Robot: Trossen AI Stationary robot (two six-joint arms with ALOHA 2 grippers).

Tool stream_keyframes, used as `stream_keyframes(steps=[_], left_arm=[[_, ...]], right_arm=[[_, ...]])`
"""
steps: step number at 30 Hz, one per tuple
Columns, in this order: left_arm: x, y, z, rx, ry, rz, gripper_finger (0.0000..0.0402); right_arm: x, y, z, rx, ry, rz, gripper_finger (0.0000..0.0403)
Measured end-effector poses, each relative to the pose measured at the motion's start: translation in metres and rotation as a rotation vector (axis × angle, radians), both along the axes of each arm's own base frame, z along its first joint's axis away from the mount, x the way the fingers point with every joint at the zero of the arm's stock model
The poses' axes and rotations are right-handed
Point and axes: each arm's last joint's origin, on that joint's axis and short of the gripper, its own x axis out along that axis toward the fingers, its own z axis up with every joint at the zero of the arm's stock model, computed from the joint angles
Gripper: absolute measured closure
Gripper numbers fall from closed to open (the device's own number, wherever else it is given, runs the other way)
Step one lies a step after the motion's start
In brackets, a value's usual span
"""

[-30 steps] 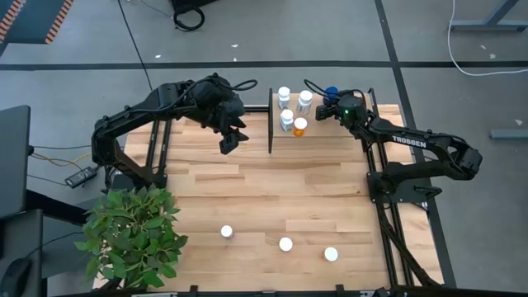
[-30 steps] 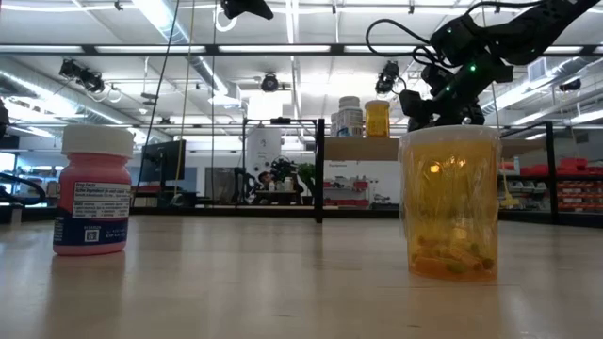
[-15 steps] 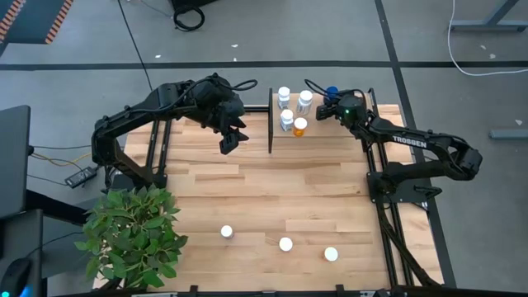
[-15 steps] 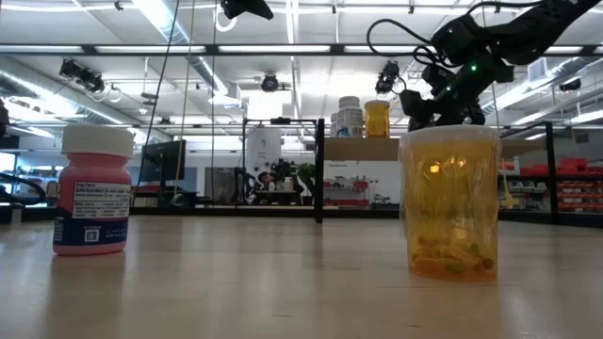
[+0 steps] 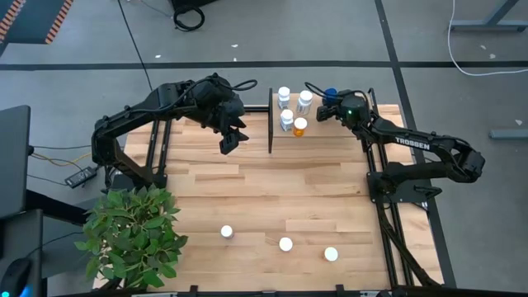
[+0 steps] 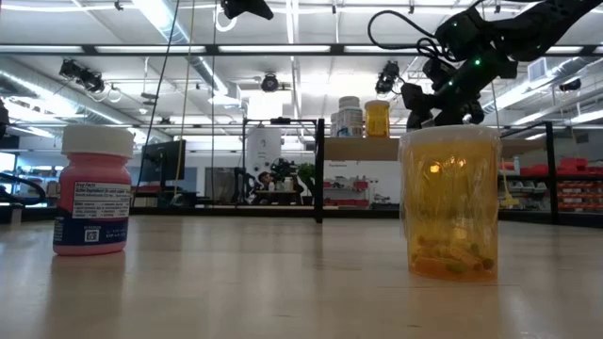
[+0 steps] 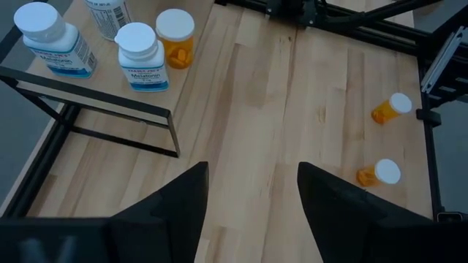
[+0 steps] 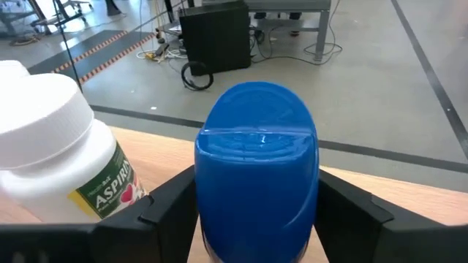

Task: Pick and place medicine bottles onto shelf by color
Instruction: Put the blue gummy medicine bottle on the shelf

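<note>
The shelf (image 5: 318, 132) stands at the table's far edge. On it are three white medicine bottles (image 5: 286, 120) and an orange one (image 5: 299, 125). A squat blue bottle (image 5: 331, 93) is at the shelf's far right, with my right gripper (image 5: 329, 101) around it. The bottle's base is hidden. My left gripper (image 5: 229, 142) hangs open above the table, left of the shelf's black rail, with nothing between its fingers (image 7: 175, 197). Three more white-capped bottles (image 5: 285, 244) stand near the table's front edge. The low view shows a pink one (image 6: 92, 193) and an orange one (image 6: 450, 202). My right gripper has the blue bottle's round body (image 8: 256, 168) between its two fingers (image 8: 172, 201), one on each side, close against the walls. The fingers come nearly level from the table's right. The bottle stands upright. The fingers hide whether it rests on the shelf.
A white aspirin bottle (image 8: 58, 146) stands right beside the blue one. A leafy green plant (image 5: 132, 231) fills the table's near left corner. Black frame posts (image 5: 375, 177) stand at the right edge. Bare wood lies between the shelf and the front bottles.
</note>
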Motion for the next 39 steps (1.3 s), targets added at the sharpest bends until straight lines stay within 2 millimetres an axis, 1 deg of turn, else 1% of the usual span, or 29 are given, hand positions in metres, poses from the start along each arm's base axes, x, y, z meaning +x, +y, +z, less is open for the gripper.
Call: stream_keyframes(steps=[6,16,23,31,34,39], left_arm=[[0.0,0.0,0.0,-0.008,-0.001,0.008,0.0185],[0.0,0.0,0.0,-0.013,-0.001,0.012,0.0187],[0.0,-0.001,0.0,-0.018,-0.001,0.013,0.0186],[0.002,-0.01,0.0,-0.024,-0.003,-0.012,0.0187],[0.003,-0.013,0.001,-0.035,-0.004,-0.012,0.0187],[0.004,-0.015,0.001,-0.035,-0.008,-0.016,0.0186]], right_arm=[[0.0,0.0,0.001,-0.004,-0.003,0.0,0.0148],[-0.002,0.001,-0.003,0.027,0.039,-0.008,0.0148],[0.003,0.003,0.002,0.012,-0.054,-0.003,0.0148],[0.008,0.012,0.005,-0.002,-0.067,0.034,0.0147],[0.005,0.017,0.013,-0.039,-0.074,0.024,0.0147],[-0.011,0.027,0.026,-0.079,-0.052,-0.019,0.0147]])
